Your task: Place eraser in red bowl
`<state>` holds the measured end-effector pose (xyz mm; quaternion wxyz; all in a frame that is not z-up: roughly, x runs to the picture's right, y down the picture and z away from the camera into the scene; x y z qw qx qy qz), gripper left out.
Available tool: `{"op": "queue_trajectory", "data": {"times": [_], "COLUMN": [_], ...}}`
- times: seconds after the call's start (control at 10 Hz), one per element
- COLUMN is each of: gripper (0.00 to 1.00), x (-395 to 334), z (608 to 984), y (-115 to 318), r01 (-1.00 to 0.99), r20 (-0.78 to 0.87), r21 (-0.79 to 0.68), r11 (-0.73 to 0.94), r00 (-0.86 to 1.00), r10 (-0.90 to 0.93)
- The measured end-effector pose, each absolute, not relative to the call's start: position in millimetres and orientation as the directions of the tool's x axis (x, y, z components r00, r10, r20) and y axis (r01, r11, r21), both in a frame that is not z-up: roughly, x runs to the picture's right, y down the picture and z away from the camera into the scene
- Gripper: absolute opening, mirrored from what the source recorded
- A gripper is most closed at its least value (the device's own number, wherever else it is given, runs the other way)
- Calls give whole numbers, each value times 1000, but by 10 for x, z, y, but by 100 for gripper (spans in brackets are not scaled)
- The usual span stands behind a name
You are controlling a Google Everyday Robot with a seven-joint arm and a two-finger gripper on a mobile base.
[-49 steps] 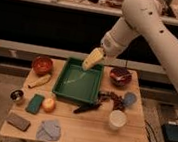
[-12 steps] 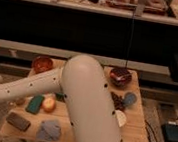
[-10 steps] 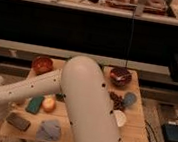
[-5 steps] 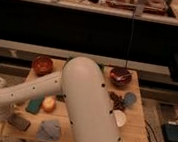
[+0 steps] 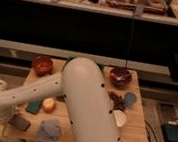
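Eraser [image 5: 19,122] lies flat at about 8 o'clock on the table [image 5: 133,137], and it hasn't budged in the last second. What has changed is the arm [image 5: 84,110]. Five seconds back it was up over the middle of the table; now it has swept down to the left front corner, and the gripper [image 5: 4,117] has sunk in just beside the eraser, on its 9 o'clock side. I can't tell how far open the gripper is, but it doesn't have hold of anything. I read this as closing in for the pick, with nothing carried yet. The eraser's long axis runs roughly 10 to 4 o'clock. The red bowl [image 5: 43,64] waits at 11 o'clock, well apart, and a darker bowl [image 5: 120,76] sits at 1 o'clock.
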<state>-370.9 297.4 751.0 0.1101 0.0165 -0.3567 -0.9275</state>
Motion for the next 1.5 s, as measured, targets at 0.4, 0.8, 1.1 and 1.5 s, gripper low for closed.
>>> {"op": "queue_trajectory", "data": {"times": [0.4, 0.8, 1.1, 1.5], "gripper": [28, 5, 5, 5], "x": [-3695, -3723, -3679, -3286], "z": [7522, 7385, 7071, 7334], "y": [3014, 2801, 2177, 1184], "r01": [178, 158, 161, 218], "r20": [37, -4, -51, -30], "r21": [679, 683, 707, 750], "r11": [-712, -713, -689, -624], "r00": [-977, -975, -959, -932], "r10": [-210, -221, -277, -361]}}
